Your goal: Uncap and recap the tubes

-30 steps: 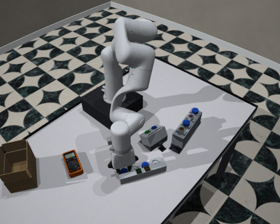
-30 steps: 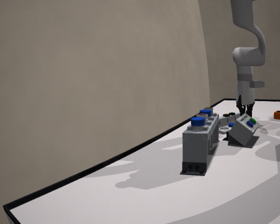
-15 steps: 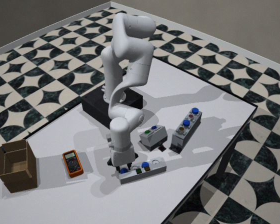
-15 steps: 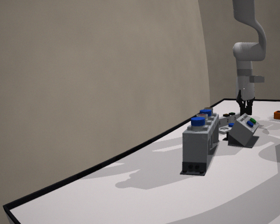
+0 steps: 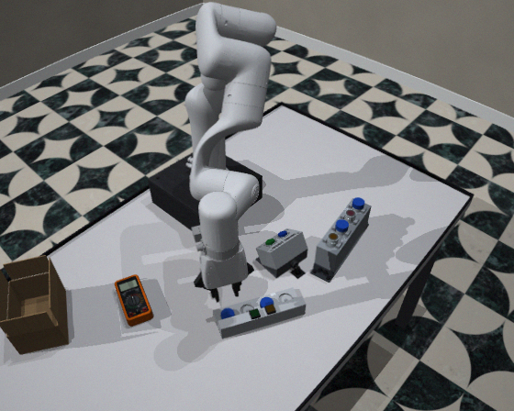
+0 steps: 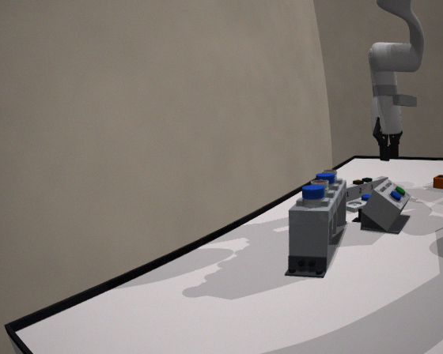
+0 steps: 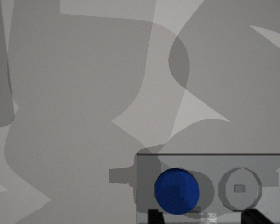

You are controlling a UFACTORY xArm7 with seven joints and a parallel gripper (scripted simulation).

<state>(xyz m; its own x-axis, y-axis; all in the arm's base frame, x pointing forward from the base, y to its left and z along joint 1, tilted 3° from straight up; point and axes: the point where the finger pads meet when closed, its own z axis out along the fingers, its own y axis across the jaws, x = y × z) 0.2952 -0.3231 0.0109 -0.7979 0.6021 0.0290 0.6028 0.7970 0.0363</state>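
The cap tray [image 5: 261, 312] lies near the table's front edge. One blue cap [image 5: 227, 313] sits in its left end nest and a second blue cap [image 5: 266, 302] in the third nest from the left; the other two nests are empty. The tray's green lamp [image 5: 254, 314] and amber lamp [image 5: 270, 309] both look dull. My gripper [image 5: 226, 294] hangs a little above the left end cap, part open and empty. The wrist view shows that cap [image 7: 176, 191] just ahead of my fingertips. The decapping station [image 5: 342, 238] has two capped tubes [image 5: 358, 203] [image 5: 341, 225] and two open ones [image 5: 351, 214] [image 5: 333, 237].
The key housing [image 5: 282, 251], with a green key [image 5: 270, 241] and a blue key [image 5: 283, 233], stands between the tray and the station. An orange multimeter [image 5: 133, 300] and an open cardboard box [image 5: 31, 305] lie to the left. The arm's black base [image 5: 204, 188] is behind.
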